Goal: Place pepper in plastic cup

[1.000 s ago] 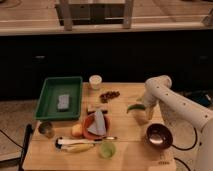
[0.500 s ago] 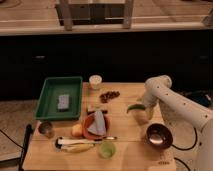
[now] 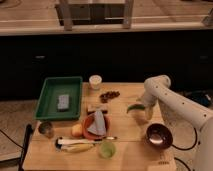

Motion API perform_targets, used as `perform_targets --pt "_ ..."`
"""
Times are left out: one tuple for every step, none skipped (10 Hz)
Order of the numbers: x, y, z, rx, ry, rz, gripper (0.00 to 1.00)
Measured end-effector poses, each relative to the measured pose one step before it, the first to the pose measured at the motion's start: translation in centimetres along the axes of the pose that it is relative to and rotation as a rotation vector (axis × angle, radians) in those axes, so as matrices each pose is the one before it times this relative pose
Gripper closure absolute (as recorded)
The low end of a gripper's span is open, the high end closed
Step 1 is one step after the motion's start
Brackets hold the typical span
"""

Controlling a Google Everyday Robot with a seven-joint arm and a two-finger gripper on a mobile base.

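Tool (image 3: 141, 113) low beside pepper (image 3: 134, 107), arm bent down.

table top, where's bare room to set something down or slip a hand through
Bare wood runs between the white cup and the gripper, and along the table front between green cup and brown bowl. It is crowded around the red plate and banana.

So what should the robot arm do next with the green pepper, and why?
Probably lift the pepper and carry it toward the green plastic cup. The gripper is at the pepper on the table's right side, and the cup stands near the front edge.
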Motion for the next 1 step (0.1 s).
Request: perform_targets --pt "-0.06 0.104 0.134 -0.00388 0.00471 -0.00059 0.34"
